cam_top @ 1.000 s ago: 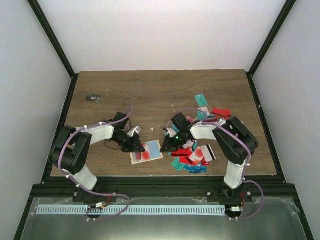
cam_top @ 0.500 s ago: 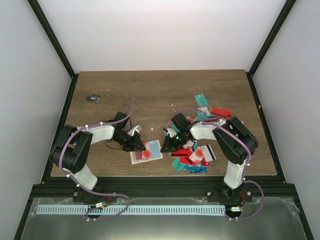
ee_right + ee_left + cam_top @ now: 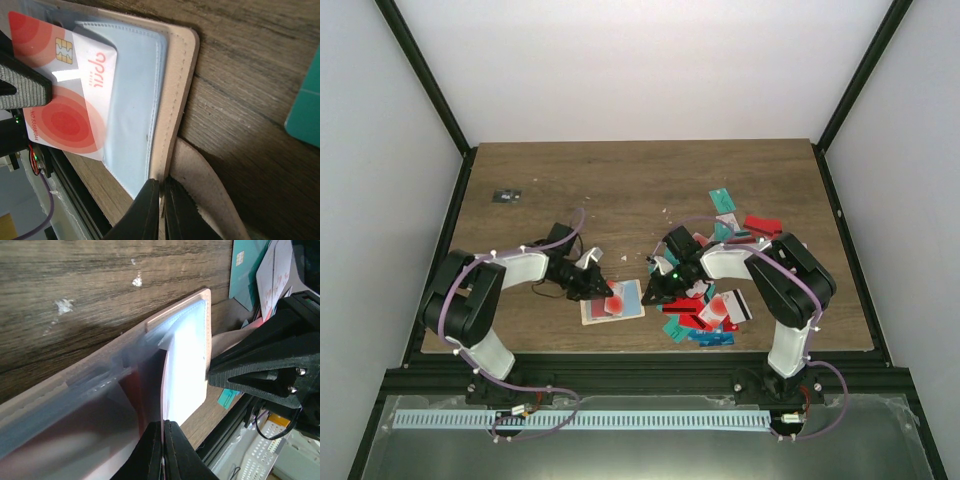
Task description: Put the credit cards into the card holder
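Observation:
The beige card holder (image 3: 620,308) lies open near the table's front edge. It also shows in the left wrist view (image 3: 175,320) and in the right wrist view (image 3: 176,100), with a pale blue pocket. My left gripper (image 3: 602,289) is shut on a white credit card with red circles (image 3: 65,95), seen edge-on in its own view (image 3: 186,375). The card lies partly over the pocket. My right gripper (image 3: 653,291) is shut on the holder's right edge (image 3: 161,200), beside the snap tab (image 3: 210,200). More credit cards (image 3: 712,308) lie piled to the right.
Further teal, red and white cards (image 3: 732,224) lie scattered behind the right arm. A teal card (image 3: 306,105) lies close to the holder. A tiny dark flat object (image 3: 506,195) lies at the far left. The table's front edge and black frame run just below the holder.
My left gripper has moved a little towards the table's back with the card, sliding it further over the holder. The right gripper has kept its hold on the holder's edge.

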`<state>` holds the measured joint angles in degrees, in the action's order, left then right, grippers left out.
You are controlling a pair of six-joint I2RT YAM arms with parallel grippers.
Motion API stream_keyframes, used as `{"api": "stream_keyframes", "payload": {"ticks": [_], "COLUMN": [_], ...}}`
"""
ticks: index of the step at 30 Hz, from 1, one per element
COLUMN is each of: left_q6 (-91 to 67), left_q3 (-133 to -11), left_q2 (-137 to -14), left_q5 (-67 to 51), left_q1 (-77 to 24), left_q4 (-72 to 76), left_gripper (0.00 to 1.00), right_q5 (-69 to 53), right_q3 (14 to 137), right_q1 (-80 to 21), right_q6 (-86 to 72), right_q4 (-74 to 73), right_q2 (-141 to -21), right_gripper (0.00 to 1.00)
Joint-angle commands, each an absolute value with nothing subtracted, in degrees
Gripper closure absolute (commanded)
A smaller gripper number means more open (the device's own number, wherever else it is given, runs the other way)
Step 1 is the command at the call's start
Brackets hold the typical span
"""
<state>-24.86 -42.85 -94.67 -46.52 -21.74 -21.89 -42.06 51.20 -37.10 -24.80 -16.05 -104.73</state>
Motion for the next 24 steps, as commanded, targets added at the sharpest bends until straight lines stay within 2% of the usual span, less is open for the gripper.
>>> {"api": "stream_keyframes", "payload": {"ticks": [1, 13, 24], "left_q6": [-27.1, -33.3, -37.2], "left_q3": [-40.9, -34.6, -32.6], "left_q2": [-94.8, -91.4, -86.9], "left_q5": [-44.5, -40.6, -30.0], "left_q1": [-21.9, -22.8, -23.7], "left_q4": [-16.4, -9.2, -8.3], "left_gripper": [0.96, 0.96, 0.96], "right_q5": [-40.6, -41.2, -42.0], "right_q3": [49.4, 48.4, 46.6], "right_q1": [-37.7, -37.7, -37.7], "right_q6": [-23.4, -23.4, -24.0], "right_q4": [-18.6, -18.7, -18.1], "right_q2": [-107.1, -106.8, -106.6], "right_gripper": [0.93, 0.94, 0.96]}}
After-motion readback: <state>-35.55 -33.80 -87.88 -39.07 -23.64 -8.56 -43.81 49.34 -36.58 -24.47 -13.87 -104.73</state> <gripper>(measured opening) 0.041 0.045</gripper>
